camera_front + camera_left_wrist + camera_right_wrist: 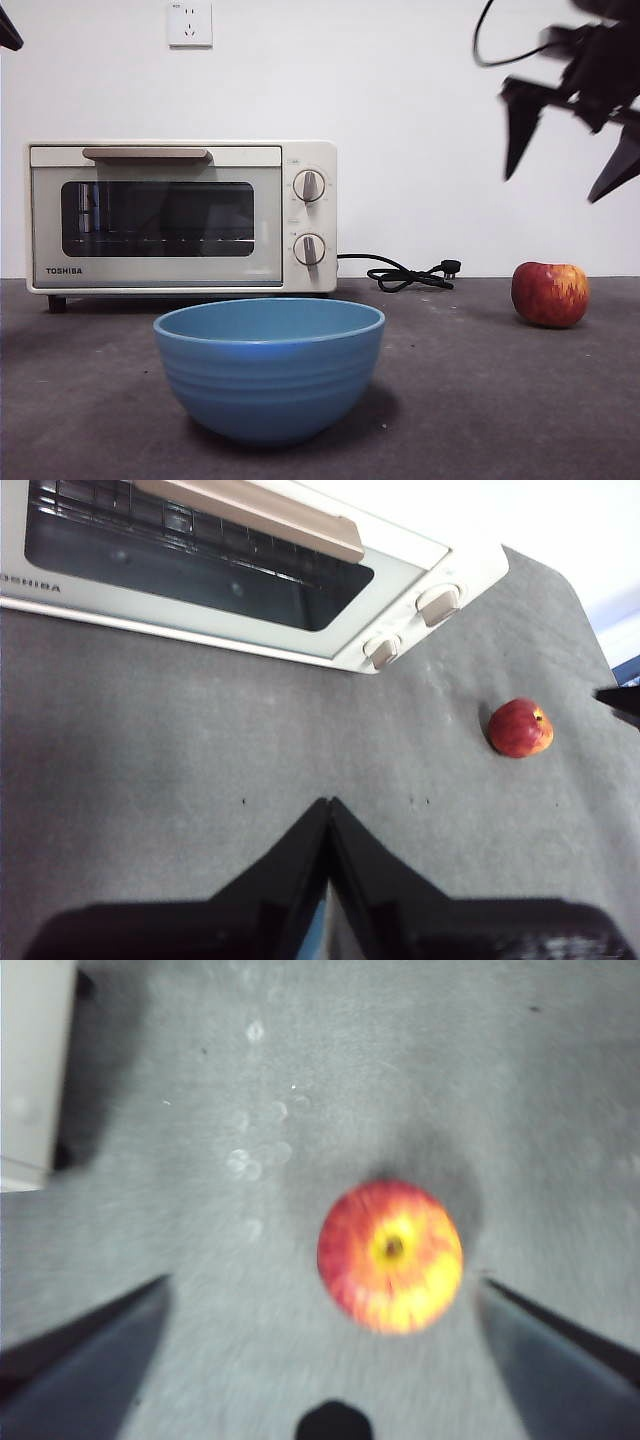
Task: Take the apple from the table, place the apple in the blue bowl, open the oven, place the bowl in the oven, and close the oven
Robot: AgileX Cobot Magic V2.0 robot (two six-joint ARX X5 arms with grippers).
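Note:
The red apple with yellow streaks rests on the dark grey table at the right. In the right wrist view the apple lies stem up between my spread jaws. My right gripper hangs open in the air above it, well clear of it. The blue bowl stands empty at the front centre. Behind it the cream Toshiba oven sits with its door closed. My left gripper is shut on nothing, high over the table before the oven.
The oven's black cord and plug lie on the table between the oven and the apple. A white wall with a socket stands behind. The left wrist view shows the apple far off near the table's edge.

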